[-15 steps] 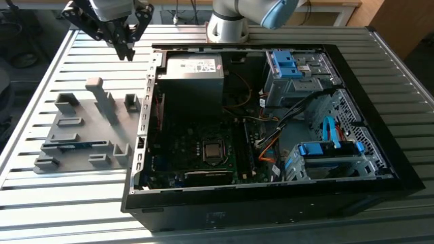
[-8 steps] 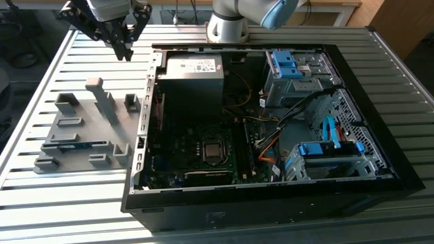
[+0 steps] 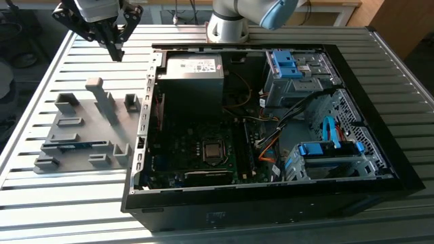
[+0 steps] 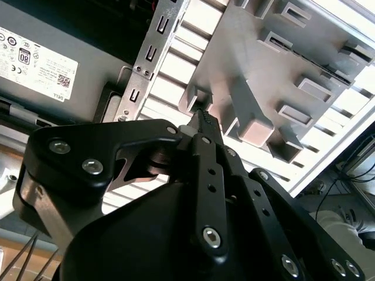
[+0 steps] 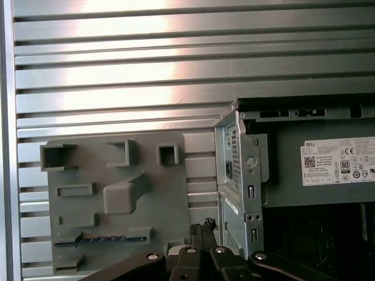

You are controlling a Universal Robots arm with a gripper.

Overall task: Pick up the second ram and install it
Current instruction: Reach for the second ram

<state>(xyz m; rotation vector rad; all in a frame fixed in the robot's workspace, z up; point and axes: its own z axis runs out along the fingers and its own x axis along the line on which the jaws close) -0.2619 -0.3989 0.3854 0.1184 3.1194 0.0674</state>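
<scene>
In the exterior view the gripper (image 3: 117, 55) is hanging over the open slatted table (image 3: 61, 195) beside the PC case (image 3: 271, 213) edge, fingers pinched together and empty. The second ram (image 3: 68, 148) is lying in the grey holder plate (image 3: 95, 140), well apart. In the second wrist view the gripper (image 4: 204, 117) is hovering by the plate's (image 4: 246, 64) edge. In the first wrist view the ram (image 5: 102, 238) is sitting slotted in the lower left part of the plate.

The second ram (image 3: 66, 147) sits sunk in its slot in the grey holder (image 3: 85, 134), showing only a thin blue-green strip, perhaps its upper edge. The exterior view's top edge cuts off the gripper (image 3: 117, 54) and the arm (image 3: 228, 25).
</scene>
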